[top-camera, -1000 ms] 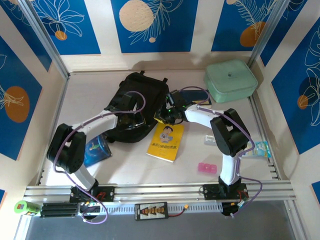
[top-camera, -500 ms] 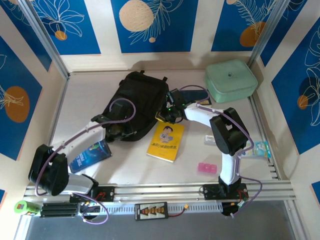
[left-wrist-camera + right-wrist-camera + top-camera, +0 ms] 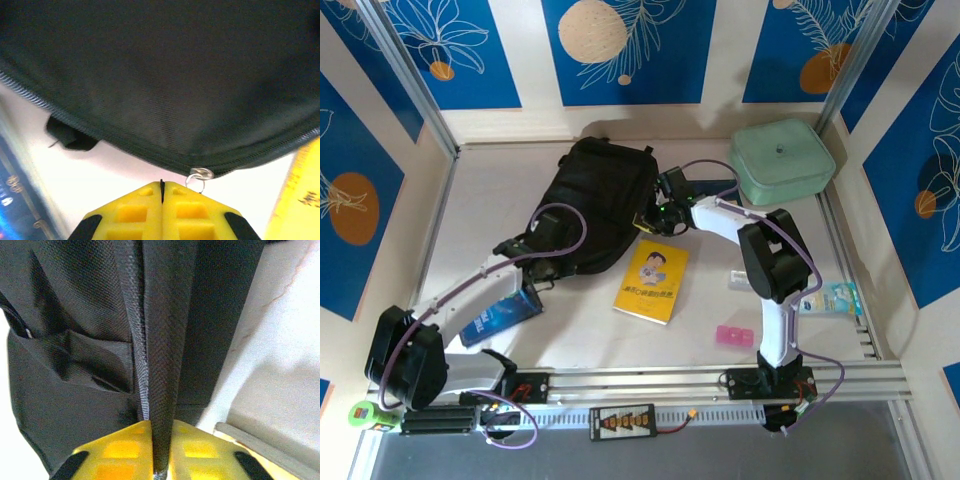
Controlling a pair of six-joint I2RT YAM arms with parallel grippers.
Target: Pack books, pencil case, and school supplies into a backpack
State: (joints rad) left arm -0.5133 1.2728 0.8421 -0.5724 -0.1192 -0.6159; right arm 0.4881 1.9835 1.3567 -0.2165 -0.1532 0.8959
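The black backpack (image 3: 600, 195) lies at the table's middle back. My left gripper (image 3: 545, 270) sits at its near edge, shut on a thin black zip pull (image 3: 161, 181), with the zip's metal ring (image 3: 200, 175) at its tips. My right gripper (image 3: 655, 215) is at the bag's right side, shut on a black backpack strap (image 3: 165, 365). The yellow book (image 3: 653, 282) lies just in front of the bag. A blue book (image 3: 500, 315) rests under my left arm. A dark navy book (image 3: 720, 187) lies beneath my right arm. The mint green case (image 3: 782, 160) stands at the back right.
A pink block (image 3: 732, 335), a clear packet (image 3: 740, 280) and a teal piece (image 3: 835, 298) lie at the near right. Metal frame posts and patterned walls close in the table on three sides. The rail (image 3: 640, 382) runs along the near edge.
My left arm has drawn back toward the near left, its gripper sliding along the bag's near edge. The backpack has shifted away. My right gripper moved slightly away with the strap.
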